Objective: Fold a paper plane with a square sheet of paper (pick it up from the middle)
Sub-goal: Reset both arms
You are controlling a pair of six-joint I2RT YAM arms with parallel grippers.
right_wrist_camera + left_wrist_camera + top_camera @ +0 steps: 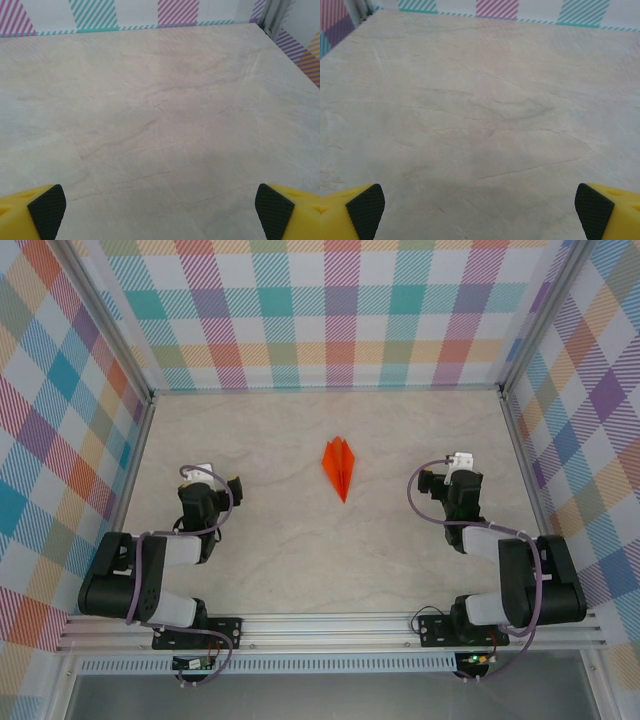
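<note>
we see the orange paper plane lying on the tabletop, well apart from our left tool and right tool, both spread wide and empty

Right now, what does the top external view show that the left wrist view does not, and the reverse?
Top external: the orange paper plane lying mid-table between the arms, narrow tip toward their bases, and the right pincer. Left wrist: the black textured pads on its yellow fingers, standing wide apart with bare table between. Both: the left pincer, the pale table, the patterned back wall.
</note>
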